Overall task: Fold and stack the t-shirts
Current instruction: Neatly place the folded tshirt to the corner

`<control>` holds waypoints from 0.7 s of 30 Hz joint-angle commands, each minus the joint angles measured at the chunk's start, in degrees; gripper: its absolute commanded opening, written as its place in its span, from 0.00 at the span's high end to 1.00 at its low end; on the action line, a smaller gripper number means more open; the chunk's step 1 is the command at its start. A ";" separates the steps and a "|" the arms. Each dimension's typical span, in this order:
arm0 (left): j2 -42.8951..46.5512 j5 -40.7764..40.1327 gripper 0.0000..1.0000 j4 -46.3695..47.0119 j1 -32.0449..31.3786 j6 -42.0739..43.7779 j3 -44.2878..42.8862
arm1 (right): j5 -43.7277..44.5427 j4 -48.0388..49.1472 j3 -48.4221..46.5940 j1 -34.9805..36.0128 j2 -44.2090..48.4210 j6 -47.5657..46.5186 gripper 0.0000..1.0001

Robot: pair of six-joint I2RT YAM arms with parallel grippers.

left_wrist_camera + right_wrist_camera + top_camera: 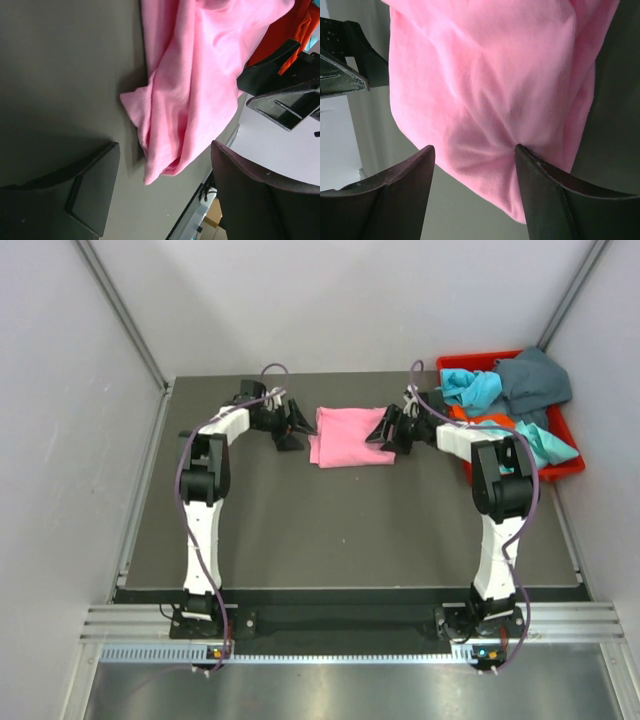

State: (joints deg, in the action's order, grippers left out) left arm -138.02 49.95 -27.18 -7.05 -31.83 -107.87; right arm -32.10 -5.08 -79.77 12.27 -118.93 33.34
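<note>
A bright pink t-shirt (350,437) lies folded at the back middle of the dark table. My left gripper (298,430) stands open at its left edge. In the left wrist view the shirt's loose corner (195,85) reaches down between the spread jaws of that gripper (165,150), touching neither finger. My right gripper (378,430) is open at the shirt's right edge. In the right wrist view the rounded fold (490,75) bulges between its jaws (474,149), and the right finger (540,180) presses into the cloth. More t-shirts, turquoise (470,388), dark teal-grey (535,380) and orange (482,420), are heaped in the bin.
A red plastic bin (530,473) stands at the back right of the table, close behind the right arm. Grey walls close in the table on both sides and at the back. A metal rail runs along the near edge by the arm bases.
</note>
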 commanded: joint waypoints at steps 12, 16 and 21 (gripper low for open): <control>-8.32 0.84 0.24 5.38 -5.34 -1.82 -5.76 | 0.46 2.18 -0.65 -0.14 -2.44 -1.26 0.34; -9.29 1.81 0.40 6.79 -6.22 -2.53 -6.03 | 0.46 2.36 -0.65 -0.32 -2.62 -1.35 0.34; -9.20 1.90 0.72 7.40 -6.22 -2.00 -5.94 | 0.72 2.62 -0.83 -0.23 -2.62 -1.44 0.34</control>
State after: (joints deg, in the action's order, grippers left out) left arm -145.73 54.06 -20.86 -12.93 -35.51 -113.84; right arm -32.75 -4.47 -80.58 12.21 -120.14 33.08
